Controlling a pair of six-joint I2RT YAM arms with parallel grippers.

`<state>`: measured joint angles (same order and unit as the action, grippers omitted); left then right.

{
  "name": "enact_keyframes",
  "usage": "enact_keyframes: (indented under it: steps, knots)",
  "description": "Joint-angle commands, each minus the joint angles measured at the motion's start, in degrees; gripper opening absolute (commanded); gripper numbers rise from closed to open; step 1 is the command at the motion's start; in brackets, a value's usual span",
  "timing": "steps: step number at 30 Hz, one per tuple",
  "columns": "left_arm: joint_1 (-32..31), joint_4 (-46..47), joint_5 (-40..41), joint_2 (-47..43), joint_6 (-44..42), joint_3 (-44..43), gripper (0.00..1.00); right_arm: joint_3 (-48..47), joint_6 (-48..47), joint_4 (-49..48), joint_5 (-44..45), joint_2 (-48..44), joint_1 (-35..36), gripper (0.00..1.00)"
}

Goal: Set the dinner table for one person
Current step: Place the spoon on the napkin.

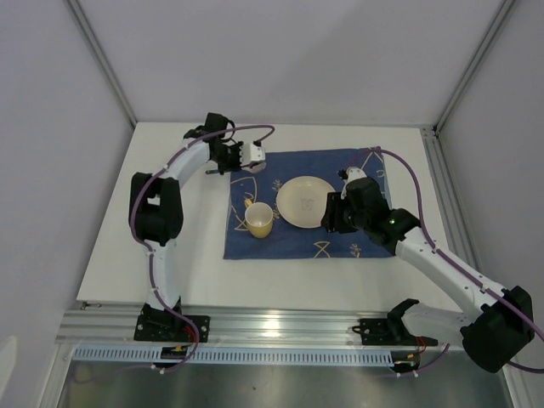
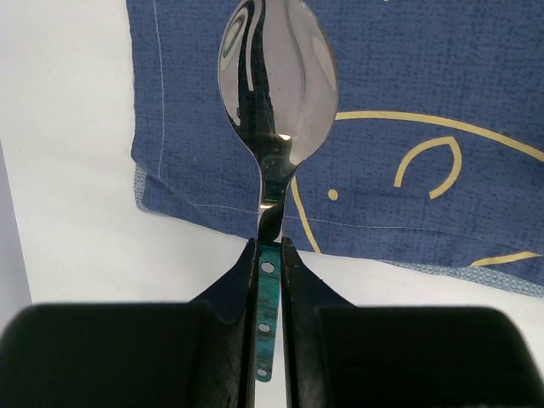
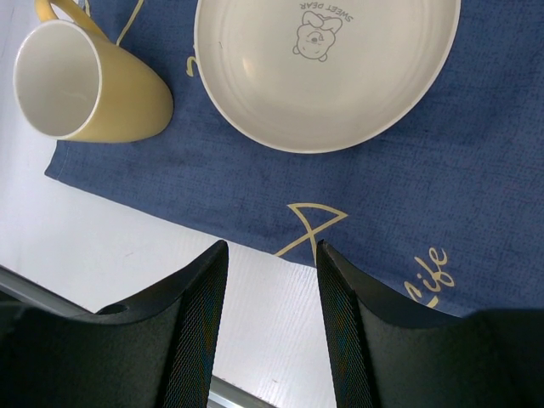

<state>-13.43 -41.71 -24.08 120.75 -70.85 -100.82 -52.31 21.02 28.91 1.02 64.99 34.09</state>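
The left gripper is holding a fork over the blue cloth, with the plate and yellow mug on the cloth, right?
It is a spoon, not a fork: the left wrist view shows its rounded bowl, handle pinched in the left gripper, over the blue cloth. The plate and yellow mug are on it.

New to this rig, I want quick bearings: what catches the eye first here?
A dark blue cloth lies on the white dinner table, bearing a cream plate with a yellow mug beside it. The left gripper is shut on a shiny spoon above the cloth's far left corner; the right gripper hangs open and empty near the plate.
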Motion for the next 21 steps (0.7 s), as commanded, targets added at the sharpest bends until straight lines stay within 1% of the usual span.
enact_keyframes:
  steps: [1, 3, 4, 5, 8, 9, 10, 15, 17, 19, 20, 21]
  knots:
    - [-0.72, 2.69, 0.78, 0.01, 2.02, 0.44, 0.10, -1.91, 0.78, -1.04, 0.13, -0.65, 0.37, 0.50]
    - [-0.72, 2.69, 1.83, 0.19, 2.56, 0.79, 0.12, -1.74, 0.87, -1.04, 0.04, -0.74, 0.45, 0.50]
    - [-0.72, 3.13, 2.45, 0.36, 3.43, 1.06, 0.17, -1.65, 1.04, -1.04, -0.05, -0.74, 0.46, 0.50]
    - [-0.81, 4.52, 3.85, 0.45, 3.96, 1.84, 0.19, -1.48, 1.22, -1.04, -0.05, -1.00, 0.37, 0.50]
    - [-0.81, 4.19, 4.13, 0.54, 4.23, 2.20, 0.24, -1.12, 1.75, -1.04, -0.31, -1.27, 0.46, 0.50]
    - [-0.81, 4.18, 3.95, 0.54, 4.84, 2.20, 0.34, -1.04, 1.84, -1.04, -0.31, -1.71, 0.46, 0.51]
    - [-0.81, 3.92, 3.86, 0.71, 4.84, 2.20, 0.36, -0.86, 2.10, -1.04, -0.40, -1.88, 0.37, 0.51]
    - [-0.98, 4.01, 4.47, 1.15, 4.93, 1.94, 0.37, -0.68, 2.10, -0.43, -0.14, -2.76, 0.46, 0.51]
    - [-1.16, 5.40, 5.17, 1.16, 5.72, 2.03, 0.37, -0.51, 2.19, -0.34, -0.05, -3.11, 0.54, 0.51]
    - [-1.25, 6.81, 6.40, 1.07, 8.44, 1.85, 0.38, -0.42, 2.19, -0.34, 0.04, -3.38, 0.54, 0.51]
    - [-1.25, 9.08, 7.02, 0.55, 9.93, 1.68, 0.38, -0.42, 2.19, -0.34, 0.04, -3.29, 0.54, 0.51]
    - [-1.25, 10.32, 7.81, 0.19, 14.12, 1.59, 0.38, -0.42, 2.27, -0.43, -0.05, -3.38, 0.63, 0.51]
